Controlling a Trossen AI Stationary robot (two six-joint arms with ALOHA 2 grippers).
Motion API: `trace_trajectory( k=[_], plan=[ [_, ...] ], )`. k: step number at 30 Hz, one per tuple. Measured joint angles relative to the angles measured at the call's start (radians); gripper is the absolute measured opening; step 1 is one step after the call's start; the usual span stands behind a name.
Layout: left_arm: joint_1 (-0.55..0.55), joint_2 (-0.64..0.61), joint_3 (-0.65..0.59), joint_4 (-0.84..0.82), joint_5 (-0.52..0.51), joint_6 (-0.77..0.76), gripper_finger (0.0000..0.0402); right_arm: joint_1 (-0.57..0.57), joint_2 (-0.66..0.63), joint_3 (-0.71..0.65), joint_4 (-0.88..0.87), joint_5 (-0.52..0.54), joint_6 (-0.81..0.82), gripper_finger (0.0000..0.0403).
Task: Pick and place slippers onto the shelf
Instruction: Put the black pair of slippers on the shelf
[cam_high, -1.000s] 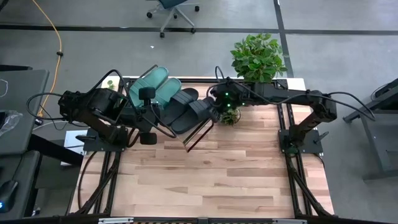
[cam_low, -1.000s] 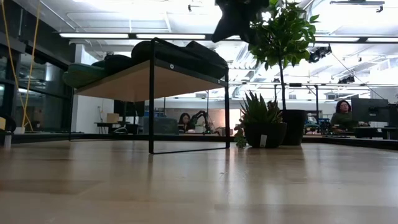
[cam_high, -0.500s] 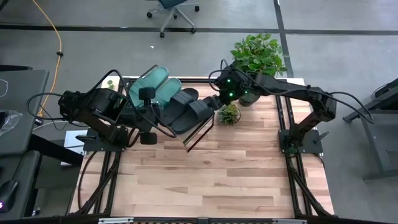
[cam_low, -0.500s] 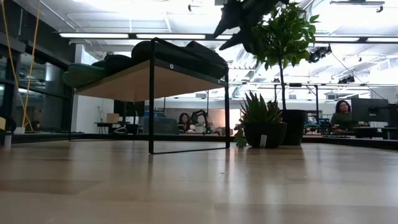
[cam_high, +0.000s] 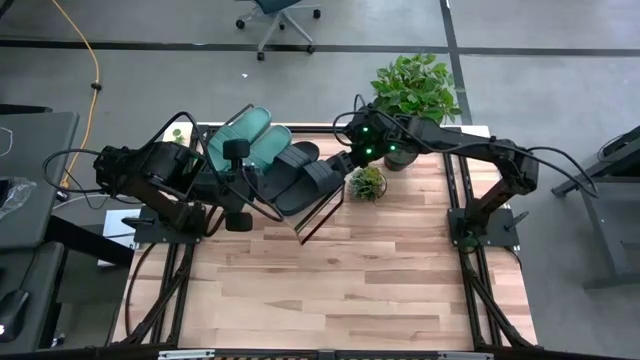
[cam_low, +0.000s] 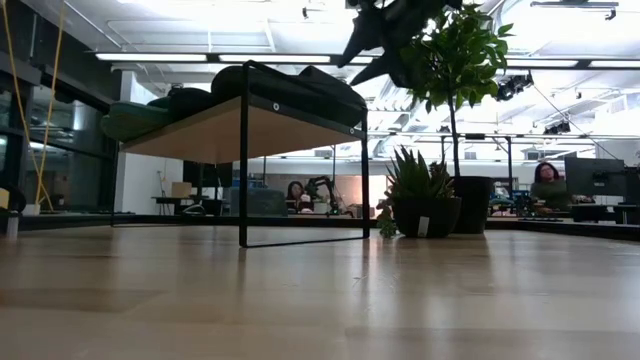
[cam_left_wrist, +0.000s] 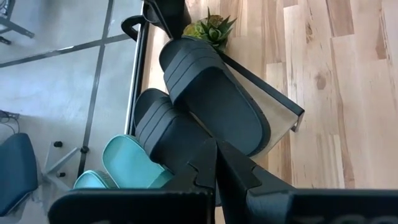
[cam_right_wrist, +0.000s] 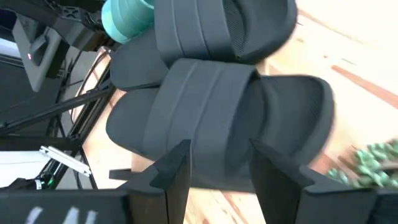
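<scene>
Slippers (cam_high: 268, 160): I see all four on the shelf (cam_high: 318, 214), far left of table. Right gripper (cam_high: 347, 162) released, hovering by the rightmost black one. Left gripper (cam_left_wrist: 216, 163) clenched, empty, beside shelf.

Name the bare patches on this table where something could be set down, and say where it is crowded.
Free: the tabletop in front of the shelf, between the two arm bases. Crowded: the far edge, where four slippers fill the shelf, flanked by the small plant, leafy plant and both grippers.

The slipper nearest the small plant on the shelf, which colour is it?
Black. The slipper shows best in the left wrist view, beside the small plant.
</scene>
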Motion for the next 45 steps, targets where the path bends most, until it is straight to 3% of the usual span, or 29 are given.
trace_trajectory(
  k=[26, 36, 45],
  plan=[
    [0.0, 0.0, 0.0, -0.003, 0.0, 0.016, 0.0001, 0.001, 0.062, 0.0, 0.071, -0.052, -0.004, 0.0148],
    [0.0, 0.0, 0.0, -0.004, 0.0, 0.021, 0.0, 0.0, 0.062, 0.0, 0.069, -0.078, -0.02, 0.0099],
    [0.0, 0.0, 0.0, -0.004, 0.0, 0.023, 0.0001, 0.0, 0.062, 0.0, 0.069, -0.078, -0.025, 0.0084]
  ],
)
